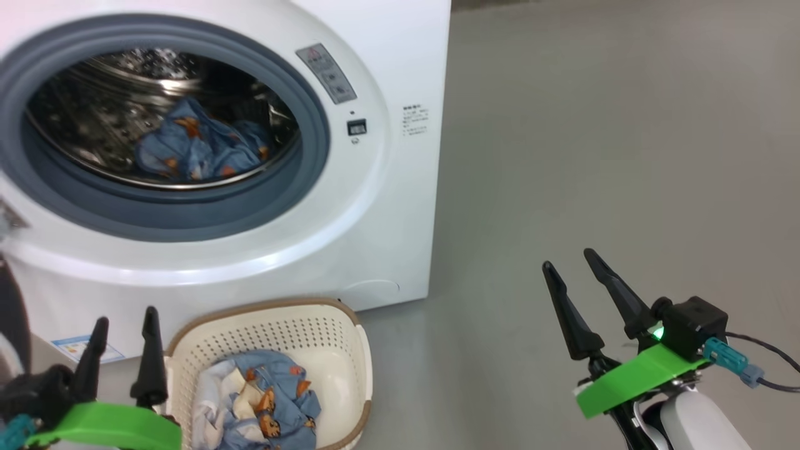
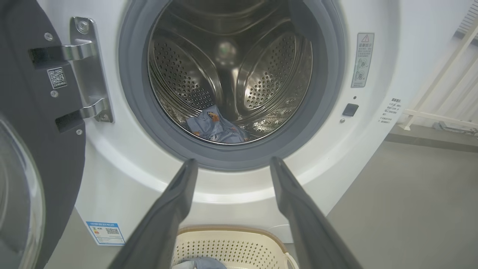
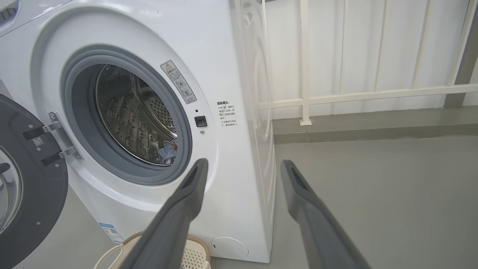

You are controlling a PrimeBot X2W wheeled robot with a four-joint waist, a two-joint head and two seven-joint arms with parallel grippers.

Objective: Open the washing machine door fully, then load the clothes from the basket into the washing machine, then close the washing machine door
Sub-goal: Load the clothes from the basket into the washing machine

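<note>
Grey floor (image 1: 594, 156) is lying bare to the right of the washing machine (image 1: 406, 62), giving the right arm wide room. A white railing (image 3: 306, 56) is standing well behind the machine.

The washing machine door (image 2: 22, 123) is hanging swung open on its metal hinge (image 2: 87, 71) at the machine's left, close to the left arm. Part of the clothes (image 1: 194, 150) is lying low in the steel drum (image 1: 94, 112). The remaining garments (image 1: 262, 400) are sitting bunched in the basket (image 1: 281, 334), which is standing on the floor just before the machine's front.

The left gripper (image 1: 125, 317) is hovering just beside the basket's left rim, fingers spread and holding nothing. The right gripper (image 1: 569, 259) is hanging over bare floor well apart from the basket, likewise spread and empty.

Risks, as judged:
- A finger catching the perforated wall is likely to be dragging or tipping the light basket.
- A shallow pinch may be lifting one layer only, letting fabric trail onto the floor.
- Cloth draping over the grey gasket (image 1: 187, 219) would be getting trapped when the door closes.
- The left arm is working in the tight side, between door and basket, so a wide swing may be striking the door.
</note>
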